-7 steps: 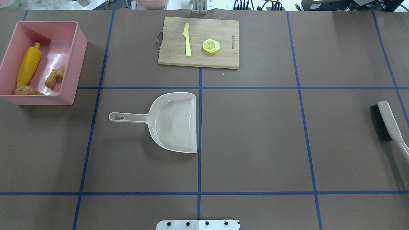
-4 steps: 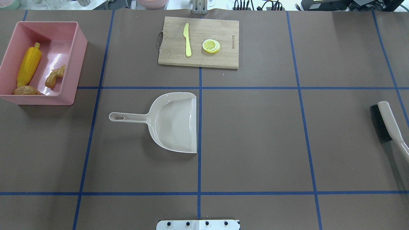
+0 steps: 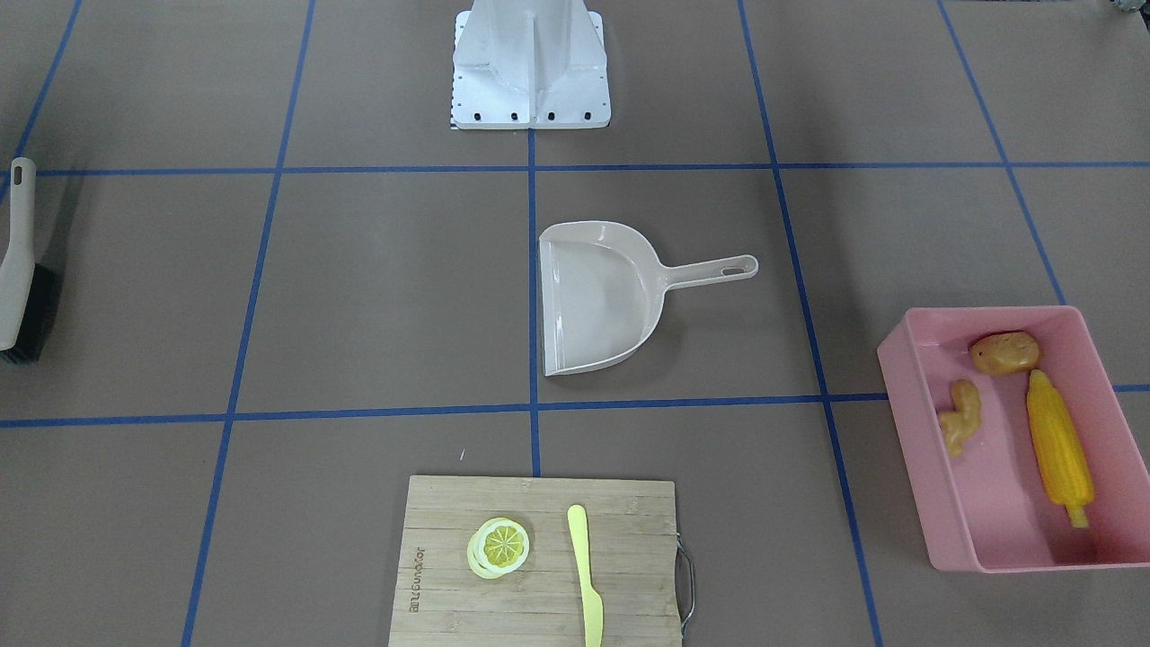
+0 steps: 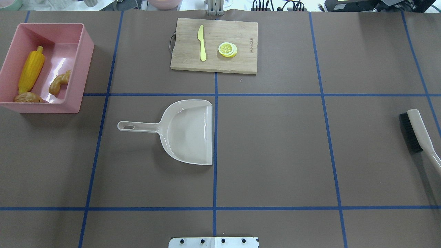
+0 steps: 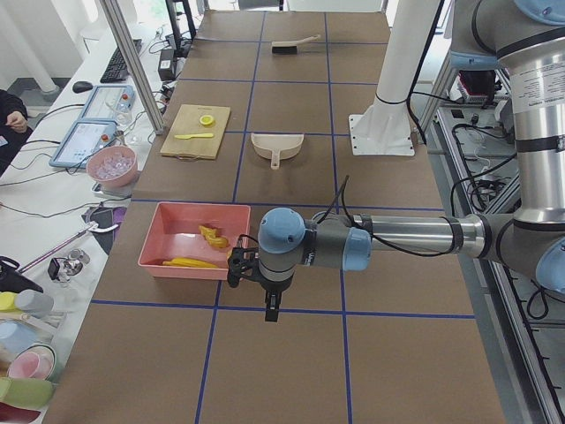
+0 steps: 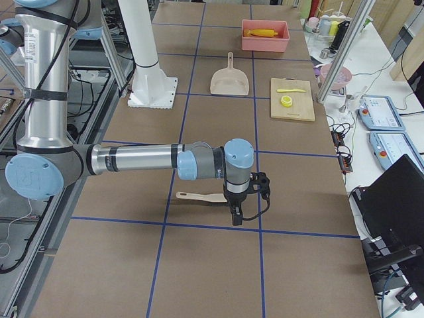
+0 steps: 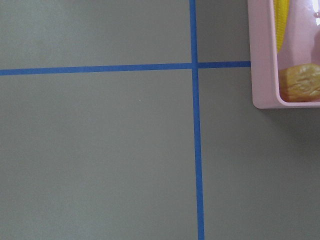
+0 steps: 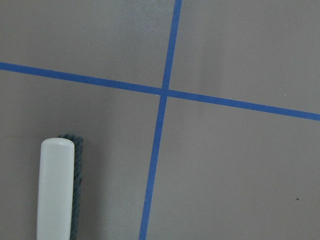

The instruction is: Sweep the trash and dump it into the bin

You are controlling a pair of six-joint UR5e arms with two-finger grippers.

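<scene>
The pink bin stands at the far left of the table; it also shows in the front view. In it lie the yellow corn cob, the brown potato and the tan ginger root. The left wrist view shows the bin's corner with the potato. My left gripper hangs over bare table just beside the bin. My right gripper hangs beside the brush. Both show only in side views, so I cannot tell whether they are open or shut.
An empty beige dustpan lies mid-table, handle toward the bin. The brush lies at the right edge. A wooden cutting board with a yellow knife and lemon slices sits at the far side.
</scene>
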